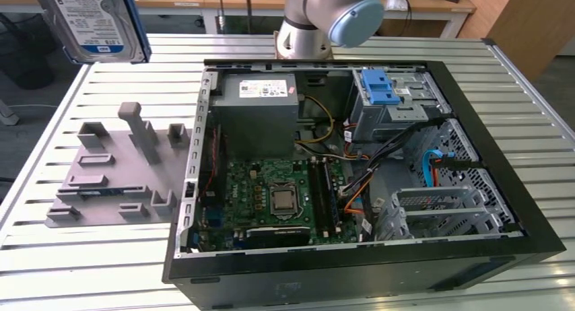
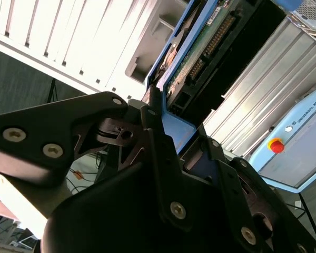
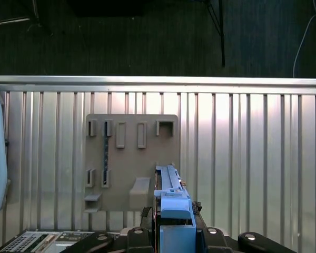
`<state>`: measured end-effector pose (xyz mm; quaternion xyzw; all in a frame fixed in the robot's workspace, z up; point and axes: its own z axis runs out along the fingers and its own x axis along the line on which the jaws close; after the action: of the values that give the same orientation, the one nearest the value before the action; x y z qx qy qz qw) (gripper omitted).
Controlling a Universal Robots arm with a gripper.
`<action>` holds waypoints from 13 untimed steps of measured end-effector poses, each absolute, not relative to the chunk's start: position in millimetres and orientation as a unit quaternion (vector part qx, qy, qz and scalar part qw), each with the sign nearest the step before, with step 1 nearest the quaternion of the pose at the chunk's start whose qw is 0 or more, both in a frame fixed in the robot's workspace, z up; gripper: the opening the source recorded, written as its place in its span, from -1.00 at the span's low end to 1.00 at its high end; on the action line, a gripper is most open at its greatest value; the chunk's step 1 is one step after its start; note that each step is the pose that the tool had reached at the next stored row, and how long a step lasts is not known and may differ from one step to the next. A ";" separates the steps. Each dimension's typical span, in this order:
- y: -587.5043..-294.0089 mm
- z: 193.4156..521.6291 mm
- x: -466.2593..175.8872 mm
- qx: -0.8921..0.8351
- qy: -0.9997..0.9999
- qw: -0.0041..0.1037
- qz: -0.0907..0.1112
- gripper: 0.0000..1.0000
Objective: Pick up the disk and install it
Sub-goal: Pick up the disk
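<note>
Gripping the blue carrier of the disk (image 1: 94, 21), the claw (image 2: 171, 124) is clamped on it and holds it in the air above the worktop (image 1: 90, 257), over the grey holder plate (image 1: 112, 169) near the edge at the exterior view's left, apart from the open computer case (image 1: 359, 277).

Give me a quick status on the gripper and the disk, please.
Gripper shut on silver metal hard drive in blue plastic carrier. Drive aloft, near grey fixture plate. Open black computer case alongside plate.

Disk (image 1: 94, 21): silver, white-blue label, blue carrier; upright, aloft.
</note>
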<state>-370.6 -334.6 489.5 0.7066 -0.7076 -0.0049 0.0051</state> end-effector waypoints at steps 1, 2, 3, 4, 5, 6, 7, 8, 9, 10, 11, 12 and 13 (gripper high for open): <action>-334.6 489.5 -368.8 0.707 -0.708 0.005 -0.005 -0.27; -334.6 489.4 -367.9 0.707 -0.708 0.005 -0.005 -0.27; -334.6 489.5 -367.9 0.707 -0.708 0.005 -0.005 -0.27; -334.6 489.5 -367.9 0.707 -0.708 0.005 -0.005 -0.27; -334.6 489.5 -367.7 0.707 -0.708 0.005 -0.005 -0.27; -334.6 489.5 -367.6 0.707 -0.708 0.005 -0.005 -0.27; -334.6 489.5 -367.5 0.707 -0.708 0.005 -0.005 -0.27; -334.7 489.7 -367.5 0.707 -0.708 0.005 -0.005 -0.27; -334.8 490.6 -367.5 0.707 -0.708 0.005 -0.005 -0.27; -334.8 492.5 -367.5 0.707 -0.708 0.005 -0.005 -0.27; -334.8 495.5 -367.5 0.707 -0.708 0.005 -0.005 -0.27; -334.9 498.2 -367.5 0.707 -0.708 0.005 -0.005 -0.27; -334.9 500.2 -367.5 0.707 -0.708 0.005 -0.005 -0.27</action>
<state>-367.5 -334.9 500.2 0.7066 -0.7076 -0.0049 0.0050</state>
